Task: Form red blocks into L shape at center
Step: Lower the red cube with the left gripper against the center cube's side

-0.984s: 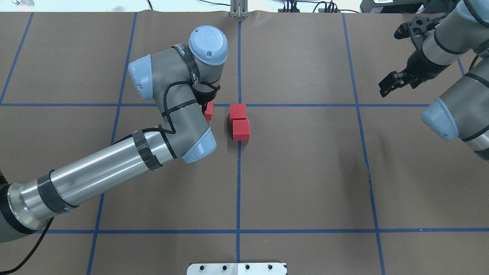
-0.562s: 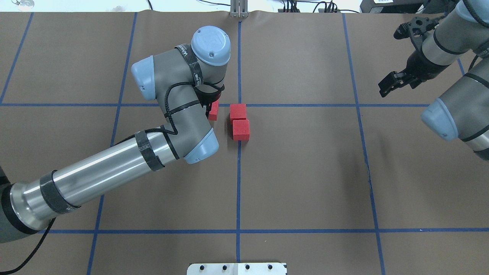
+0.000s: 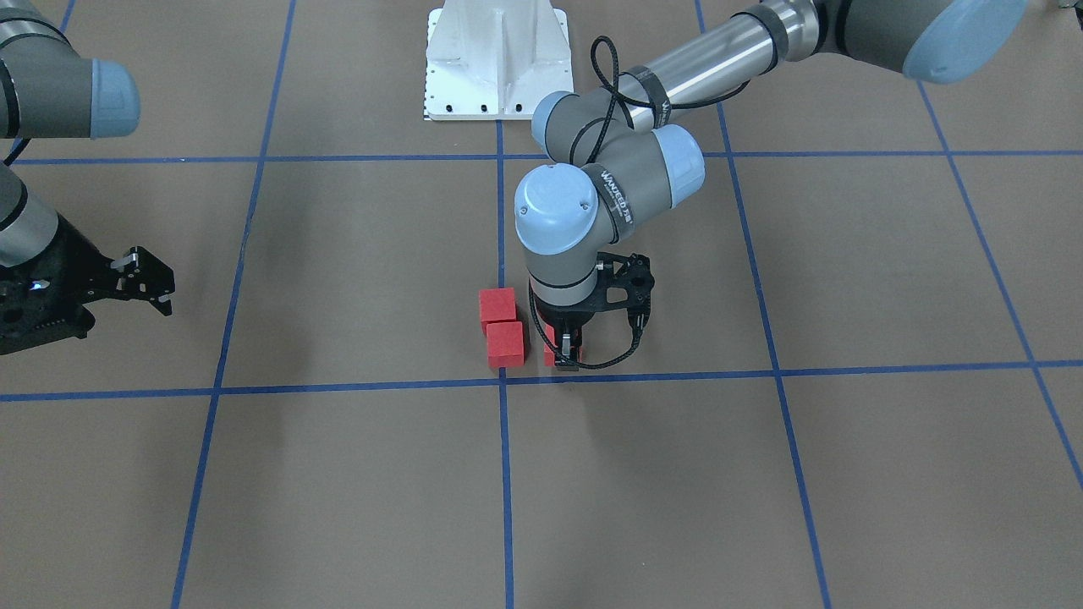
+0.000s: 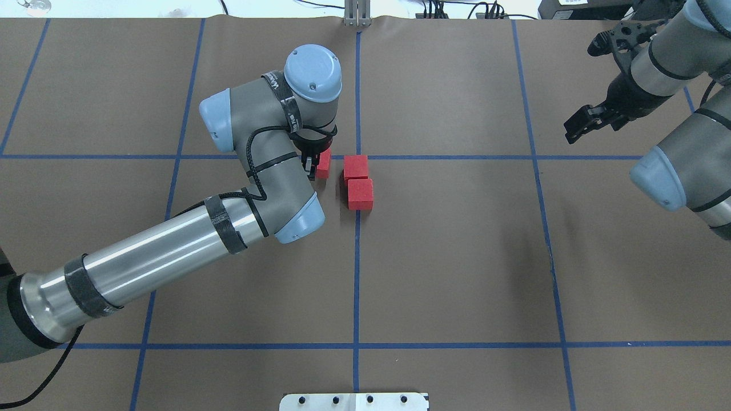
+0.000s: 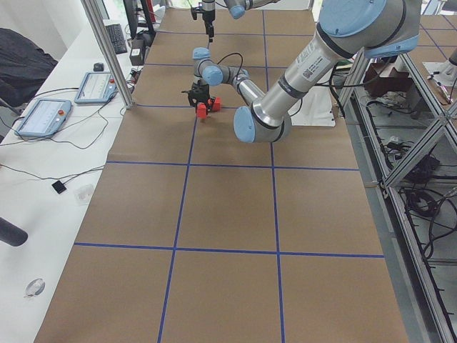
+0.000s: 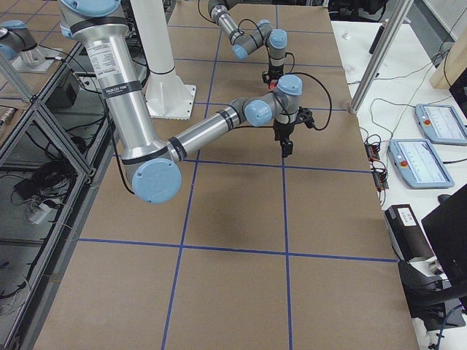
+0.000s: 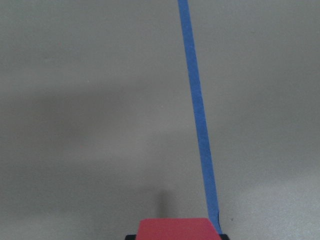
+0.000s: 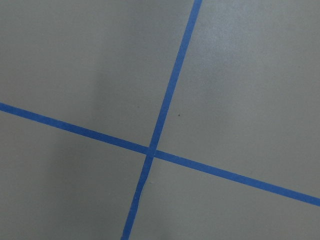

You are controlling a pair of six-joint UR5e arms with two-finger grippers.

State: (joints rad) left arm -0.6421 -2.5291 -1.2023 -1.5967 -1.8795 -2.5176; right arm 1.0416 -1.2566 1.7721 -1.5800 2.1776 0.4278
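Note:
Two red blocks (image 4: 356,167) (image 4: 360,194) lie touching at the central grid crossing, one behind the other; they also show in the front view (image 3: 497,305) (image 3: 505,342). My left gripper (image 4: 317,164) points straight down just left of them and is shut on the third red block (image 4: 324,163). That block is partly hidden by the fingers in the front view (image 3: 549,356) and fills the bottom edge of the left wrist view (image 7: 175,229). A small gap separates it from the pair. I cannot tell whether it touches the mat. My right gripper (image 4: 578,128) is open and empty, far right.
The brown mat (image 4: 457,257) carries a blue tape grid (image 4: 356,274). A white mounting plate (image 3: 497,59) sits at the robot's base. The left arm's elbow (image 4: 297,220) hangs over the mat just near-left of the blocks. The right wrist view shows only a tape crossing (image 8: 151,150).
My left gripper has carried the third red block to the right, closer to the two resting blocks. The two blocks and the right arm have hardly moved.

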